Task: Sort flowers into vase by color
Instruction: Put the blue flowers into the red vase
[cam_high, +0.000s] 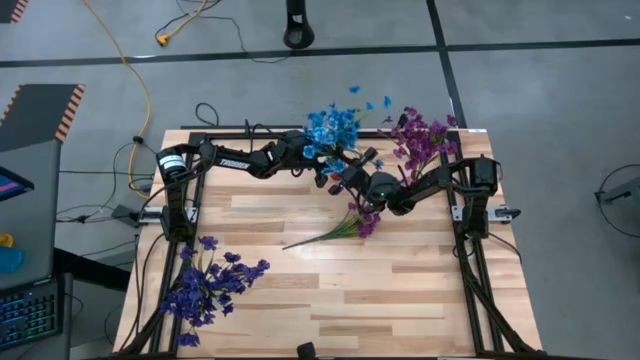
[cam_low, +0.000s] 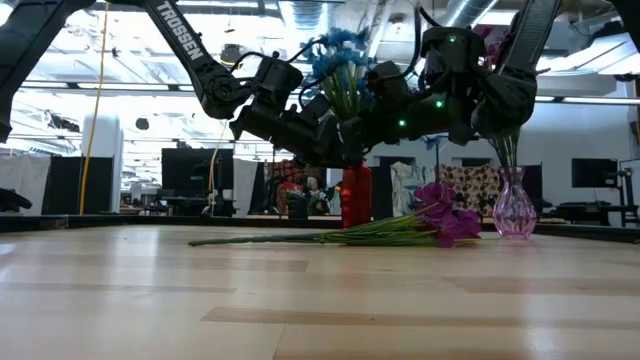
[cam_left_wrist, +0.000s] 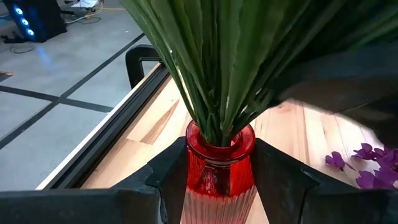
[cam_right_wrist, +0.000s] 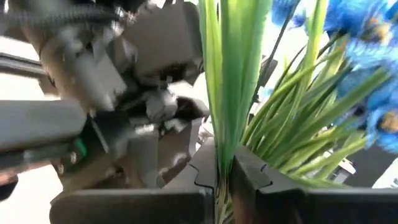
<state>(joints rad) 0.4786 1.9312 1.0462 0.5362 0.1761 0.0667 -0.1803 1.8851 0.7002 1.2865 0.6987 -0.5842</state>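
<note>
- Closest thing to the low camera was the bare wooden table (cam_low: 300, 300), pale planks with the boards running side to side, and a black rail frame around its edges.
- Next back, a loose bunch of magenta flowers (cam_low: 440, 222) lay flat near the table's middle, long axis roughly along the boards, blossoms toward the right edge and stem ends trailing toward the left edge and a bit toward the near edge.
- The blue flowers (cam_high: 332, 126) stood upright in a red ribbed vase (cam_left_wrist: 219, 168) at the middle of the far edge, stems fanning up out of the neck.
- The left gripper (cam_left_wrist: 219, 180) sat around that red vase, a finger on each side of the glass just under the neck, so it looked clamped on the vase.
- The right gripper (cam_right_wrist: 225, 180) was right over the same vase, fingers pinched together on a green stem (cam_right_wrist: 227, 93) that stood straight up, with blue blooms beside it.
- More magenta flowers (cam_high: 420, 138) stood upright in a clear pinkish vase (cam_low: 514, 208) near the far right corner.
- A pile of dark violet flowers (cam_high: 210, 285) lay at the near left corner, blossoms spread loosely; couldn't make out which way those stems ran.
- Around the table: grey floor with dark lines, a yellow cable (cam_high: 135, 70), and a big bright room with monitors behind.
</note>
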